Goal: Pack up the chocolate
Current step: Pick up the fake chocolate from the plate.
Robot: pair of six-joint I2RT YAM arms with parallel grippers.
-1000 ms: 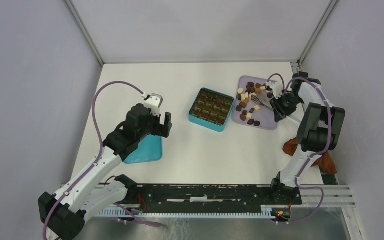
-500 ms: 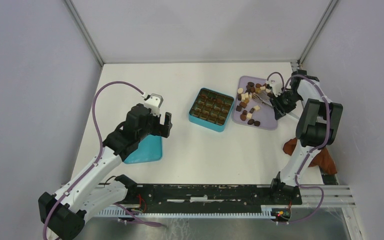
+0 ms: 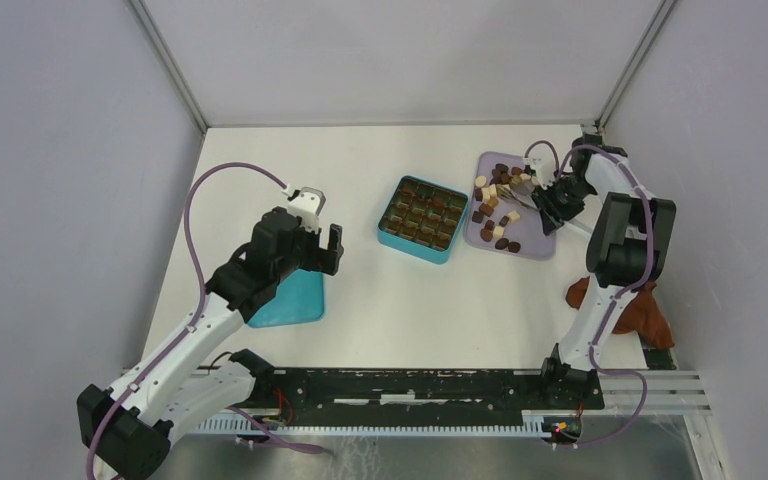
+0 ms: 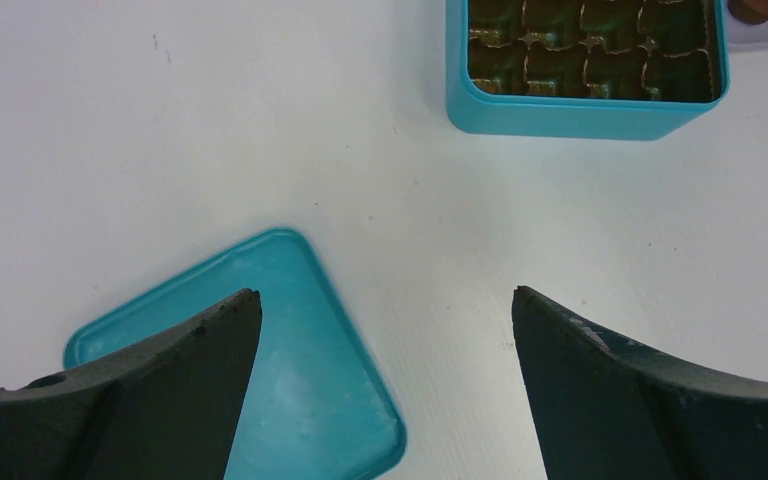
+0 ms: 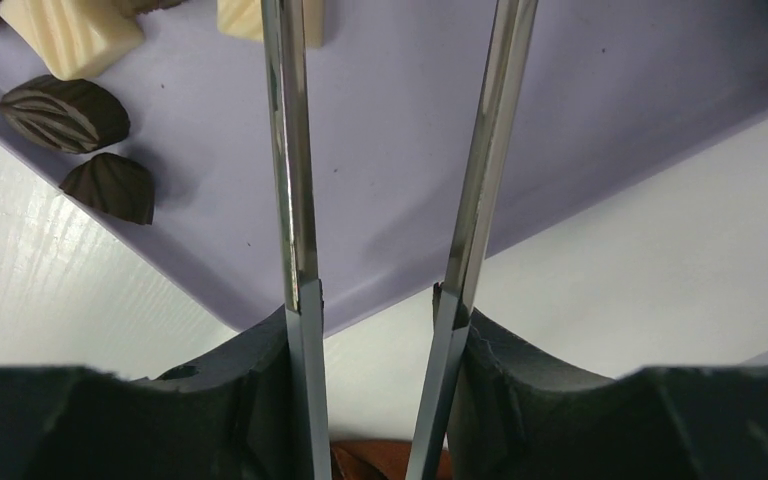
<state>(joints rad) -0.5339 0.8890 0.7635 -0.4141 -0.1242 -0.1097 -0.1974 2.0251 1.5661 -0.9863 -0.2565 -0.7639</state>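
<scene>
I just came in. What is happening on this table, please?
The right gripper is closed on a pair of metal tongs and holds them over the lavender tray, where the loose chocolate lies. I cannot tell whether the tongs hold a piece. The left gripper hovers open above the teal lid, holding nothing. The teal box stands open between lid and tray.

Bright, even, diffuse light; shadows soft. White table [image 4: 210,120] looks light grey in left wrist view. Glare streaks on shiny metal tongs [image 5: 295,150].
</scene>
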